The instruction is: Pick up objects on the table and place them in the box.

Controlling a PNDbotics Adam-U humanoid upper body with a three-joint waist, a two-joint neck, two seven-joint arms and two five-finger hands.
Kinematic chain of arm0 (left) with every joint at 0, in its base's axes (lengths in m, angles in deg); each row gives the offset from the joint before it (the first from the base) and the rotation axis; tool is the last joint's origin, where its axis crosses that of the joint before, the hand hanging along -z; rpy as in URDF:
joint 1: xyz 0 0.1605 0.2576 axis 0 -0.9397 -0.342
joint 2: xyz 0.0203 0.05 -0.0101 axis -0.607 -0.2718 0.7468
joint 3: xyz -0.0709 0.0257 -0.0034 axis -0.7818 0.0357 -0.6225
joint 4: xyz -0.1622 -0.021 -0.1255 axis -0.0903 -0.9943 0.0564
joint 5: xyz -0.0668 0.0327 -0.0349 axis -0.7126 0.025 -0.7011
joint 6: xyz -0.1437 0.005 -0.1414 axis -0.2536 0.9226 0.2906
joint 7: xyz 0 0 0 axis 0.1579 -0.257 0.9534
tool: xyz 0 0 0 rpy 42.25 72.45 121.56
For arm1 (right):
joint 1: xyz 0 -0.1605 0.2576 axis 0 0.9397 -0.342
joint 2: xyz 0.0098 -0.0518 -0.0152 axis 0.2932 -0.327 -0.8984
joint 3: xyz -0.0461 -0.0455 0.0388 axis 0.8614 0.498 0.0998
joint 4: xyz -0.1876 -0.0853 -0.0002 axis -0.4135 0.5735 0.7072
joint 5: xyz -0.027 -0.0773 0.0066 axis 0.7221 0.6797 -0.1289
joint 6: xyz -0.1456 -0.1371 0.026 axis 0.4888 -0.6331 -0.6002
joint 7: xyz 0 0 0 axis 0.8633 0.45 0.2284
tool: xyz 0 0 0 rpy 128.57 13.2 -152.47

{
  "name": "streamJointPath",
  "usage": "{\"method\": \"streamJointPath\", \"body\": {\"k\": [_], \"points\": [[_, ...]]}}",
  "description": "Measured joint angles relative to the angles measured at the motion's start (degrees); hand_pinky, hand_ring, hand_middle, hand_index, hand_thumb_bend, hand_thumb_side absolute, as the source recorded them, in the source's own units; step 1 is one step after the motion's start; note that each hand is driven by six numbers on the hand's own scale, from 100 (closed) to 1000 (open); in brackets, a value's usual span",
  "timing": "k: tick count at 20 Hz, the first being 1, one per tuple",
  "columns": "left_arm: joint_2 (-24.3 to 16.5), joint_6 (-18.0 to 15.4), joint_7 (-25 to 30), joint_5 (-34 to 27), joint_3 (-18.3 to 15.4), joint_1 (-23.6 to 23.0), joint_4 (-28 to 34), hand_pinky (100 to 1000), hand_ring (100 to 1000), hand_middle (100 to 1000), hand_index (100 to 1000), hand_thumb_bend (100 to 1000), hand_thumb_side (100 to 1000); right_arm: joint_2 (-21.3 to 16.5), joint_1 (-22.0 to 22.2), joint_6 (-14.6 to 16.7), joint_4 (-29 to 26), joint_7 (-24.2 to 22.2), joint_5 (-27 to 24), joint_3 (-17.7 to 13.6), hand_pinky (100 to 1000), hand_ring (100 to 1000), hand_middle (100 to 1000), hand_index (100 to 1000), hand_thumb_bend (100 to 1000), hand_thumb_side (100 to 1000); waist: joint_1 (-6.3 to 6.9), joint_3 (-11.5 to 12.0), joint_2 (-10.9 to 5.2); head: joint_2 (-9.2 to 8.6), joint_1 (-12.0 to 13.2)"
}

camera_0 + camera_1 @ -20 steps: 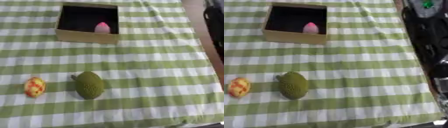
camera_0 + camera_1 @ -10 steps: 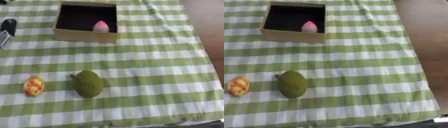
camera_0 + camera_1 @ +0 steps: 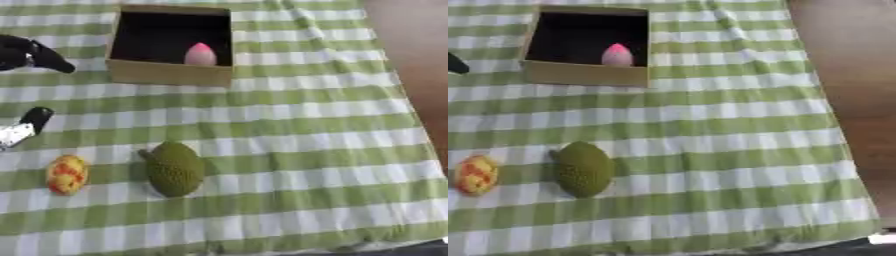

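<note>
- Left eye view shows a table covered with a green-and-white checked cloth (image 3: 297, 125), and on it an open cardboard box (image 3: 171, 72) with a dark inside.
- Inside the box, against its near wall, stands a small pink egg-shaped thing (image 3: 200, 54).
- Well in front of the box, toward the near edge of the cloth, lies a green bumpy fruit (image 3: 173, 168), oval, with a short stem on its left end.
- Just left of that green fruit, apart from it, lies a smaller yellow-and-red fruit (image 3: 67, 174).
- To the left of the box, the robot's left hand (image 3: 26, 55) comes in from the view's left edge: black fingers (image 3: 48, 59) reach out beside the box without touching it, and a separate black tip with a silver part (image 3: 26, 125) shows lower down, between the box and the yellow-and-red fruit.
- The fingers hold nothing; they look spread rather than curled, though only part of the hand shows.
- Neither fruit is touched by the hand.
- To the right of the box, past the cloth's edge, runs the brown table top.
- The right hand shows in neither view.
</note>
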Motion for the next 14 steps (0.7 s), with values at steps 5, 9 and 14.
{"method": "streamJointPath", "body": {"k": [5, 9, 14], "points": [[-1.2, -0.99, 3.42, 2.09, 0.05, -0.79, 0.01, 894, 892, 811, 921, 357, 468, 0.0, 1.11, -0.51, -1.09, 0.9, 0.07, -0.73, 979, 931, 656, 930, 100, 100, 0.35, -0.04, -0.12, 0.01, 0.02], [-1.99, -1.51, 5.69, 4.44, 0.64, -1.31, 0.01, 901, 896, 811, 919, 428, 403, 0.0, 1.81, -0.94, -1.64, 1.55, 0.19, -1.06, 984, 931, 655, 931, 100, 100, 0.47, -0.13, -0.12, 0.01, 0.03], [-2.46, -0.55, 7.8, 6.06, 1.99, -2.46, 0.01, 896, 898, 813, 920, 433, 229, 0.14, 2.26, -1.72, -1.69, 2.02, 0.36, -1.46, 990, 932, 652, 933, 100, 100, 0.81, -0.49, -0.12, 0.01, 0.09]]}}
